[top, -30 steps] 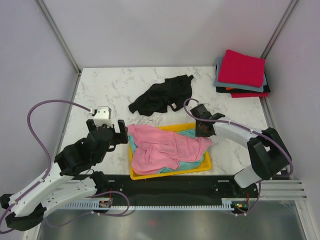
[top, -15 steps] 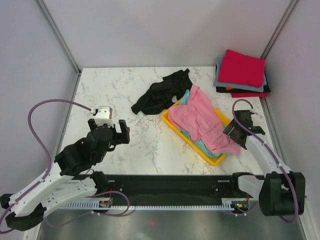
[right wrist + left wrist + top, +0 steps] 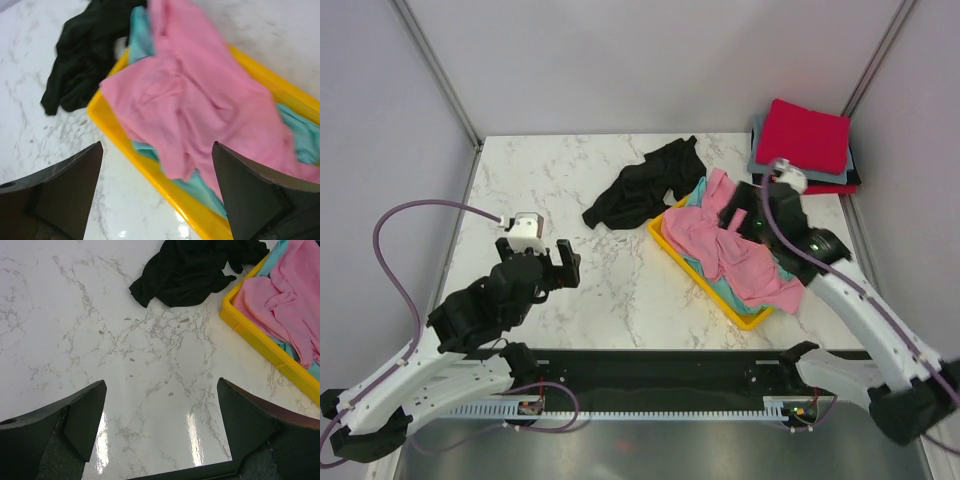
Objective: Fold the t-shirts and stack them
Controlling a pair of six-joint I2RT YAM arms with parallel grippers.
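While the right gripper [image 3: 744,212] hangs spread and empty over the yellow tray [image 3: 688,268], the pink t-shirt [image 3: 740,250] heaped there on a teal t-shirt [image 3: 297,127] lies straight below its fingers [image 3: 60,190], long axis far-left to near-right. Left gripper [image 3: 558,263], also spread, empty, sits well apart. Right wrist view shows teal at 1 tray end and along both long sides; only top view shows the folded stack [image 3: 805,145] far-right.

the teal t-shirt [image 3: 296,129] lies mostly hidden under the pink t-shirt [image 3: 200,100], and the right wrist view is partly blurred.
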